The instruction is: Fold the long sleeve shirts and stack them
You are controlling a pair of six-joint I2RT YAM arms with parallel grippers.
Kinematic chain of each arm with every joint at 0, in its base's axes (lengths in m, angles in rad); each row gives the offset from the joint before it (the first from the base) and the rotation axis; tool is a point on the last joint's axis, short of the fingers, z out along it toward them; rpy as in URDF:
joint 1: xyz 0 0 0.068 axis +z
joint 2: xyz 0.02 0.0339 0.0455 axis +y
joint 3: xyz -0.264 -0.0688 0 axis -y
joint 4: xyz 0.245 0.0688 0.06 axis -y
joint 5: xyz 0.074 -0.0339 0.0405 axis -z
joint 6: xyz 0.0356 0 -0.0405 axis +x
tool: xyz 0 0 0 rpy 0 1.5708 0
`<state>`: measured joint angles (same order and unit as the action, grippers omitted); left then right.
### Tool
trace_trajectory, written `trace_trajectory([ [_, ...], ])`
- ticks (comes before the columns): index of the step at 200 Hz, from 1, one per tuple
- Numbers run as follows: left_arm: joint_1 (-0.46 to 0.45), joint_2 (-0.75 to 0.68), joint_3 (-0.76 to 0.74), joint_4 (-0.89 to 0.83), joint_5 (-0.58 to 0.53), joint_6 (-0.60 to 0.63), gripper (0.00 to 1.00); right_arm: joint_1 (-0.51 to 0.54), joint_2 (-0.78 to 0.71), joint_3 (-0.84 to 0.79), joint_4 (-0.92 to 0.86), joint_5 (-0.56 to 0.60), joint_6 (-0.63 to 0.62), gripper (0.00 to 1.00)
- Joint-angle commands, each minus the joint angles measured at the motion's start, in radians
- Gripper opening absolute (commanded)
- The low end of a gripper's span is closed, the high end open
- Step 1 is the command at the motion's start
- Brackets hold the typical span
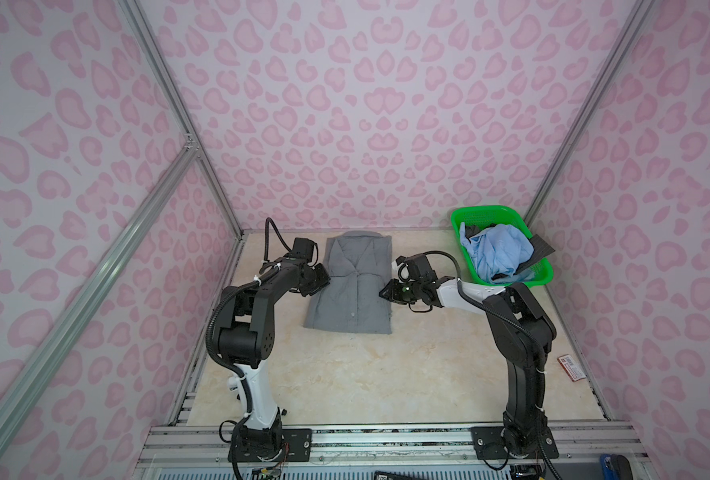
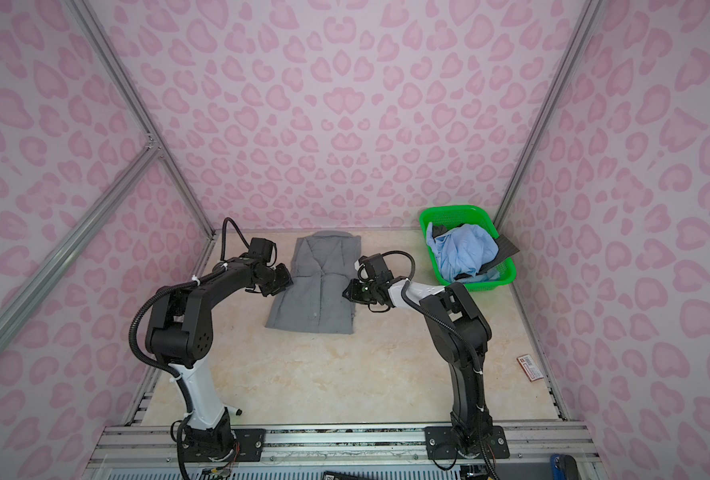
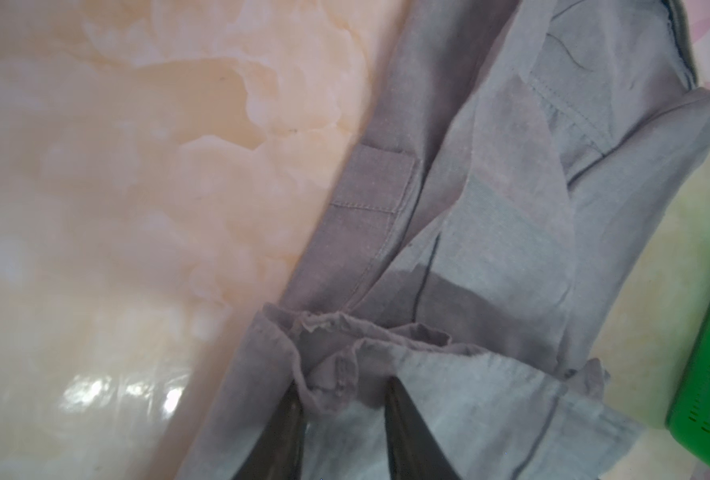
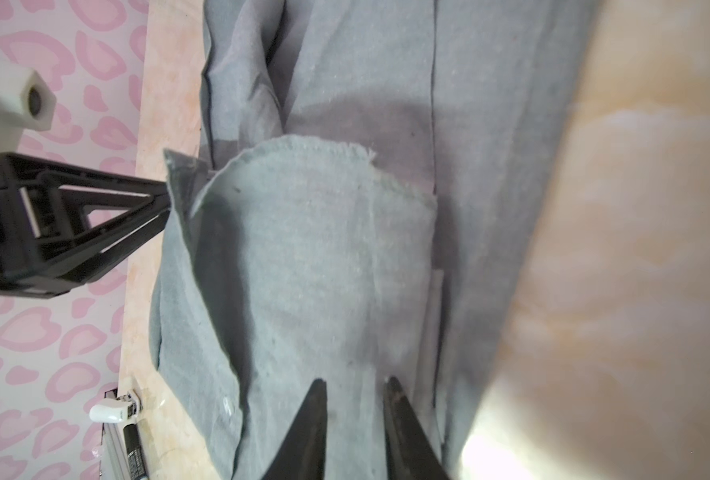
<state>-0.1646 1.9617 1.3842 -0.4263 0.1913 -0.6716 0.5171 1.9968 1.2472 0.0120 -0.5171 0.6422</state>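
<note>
A mid-grey collared long sleeve shirt lies flat on the marble-patterned table, sleeves folded in, collar toward the back wall. My left gripper is at the shirt's left edge, about halfway along. In the left wrist view its jaws are part open around a bunched hem of grey cloth. My right gripper is at the shirt's right edge. The right wrist view shows it part open over the grey shirt.
A green basket at the back right holds a crumpled light blue shirt and a dark charcoal one. A small red packet lies by the right wall. Pink patterned walls enclose the table.
</note>
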Motion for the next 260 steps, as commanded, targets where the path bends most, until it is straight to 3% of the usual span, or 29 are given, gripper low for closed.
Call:
trace_trajectory([
  [1,-0.001,-0.004,0.033,-0.026,-0.008,0.013,0.44,0.022,-0.052,-0.023,0.076,-0.019,0.032,0.26],
  [23,-0.005,-0.019,0.054,-0.044,-0.005,0.018,0.54,0.062,-0.038,0.029,0.105,-0.066,0.043,0.28],
  [76,-0.017,0.059,0.029,-0.016,-0.004,0.017,0.55,0.009,0.131,0.052,0.302,-0.102,0.187,0.24],
  [115,-0.021,0.117,0.032,-0.017,-0.023,0.016,0.56,0.001,0.187,0.048,0.180,-0.011,0.162,0.23],
  [148,-0.020,0.084,0.037,-0.033,-0.056,0.019,0.64,0.019,0.126,-0.071,0.167,0.060,0.206,0.23],
  [173,-0.019,0.033,0.094,-0.071,-0.038,0.034,0.75,0.042,0.027,-0.249,0.281,0.099,0.346,0.25],
  [191,-0.018,-0.022,0.134,-0.102,-0.007,0.038,0.80,0.100,-0.047,-0.384,0.395,0.138,0.440,0.26],
  [208,-0.018,-0.104,0.142,-0.124,-0.003,0.049,0.95,0.195,-0.096,-0.485,0.504,0.190,0.537,0.27],
  [234,-0.020,-0.239,0.104,-0.185,-0.002,0.079,0.98,0.362,-0.182,-0.638,0.663,0.353,0.711,0.28],
  [260,-0.020,-0.404,-0.031,-0.213,-0.009,0.095,0.99,0.508,-0.293,-0.657,0.648,0.495,0.721,0.33],
])
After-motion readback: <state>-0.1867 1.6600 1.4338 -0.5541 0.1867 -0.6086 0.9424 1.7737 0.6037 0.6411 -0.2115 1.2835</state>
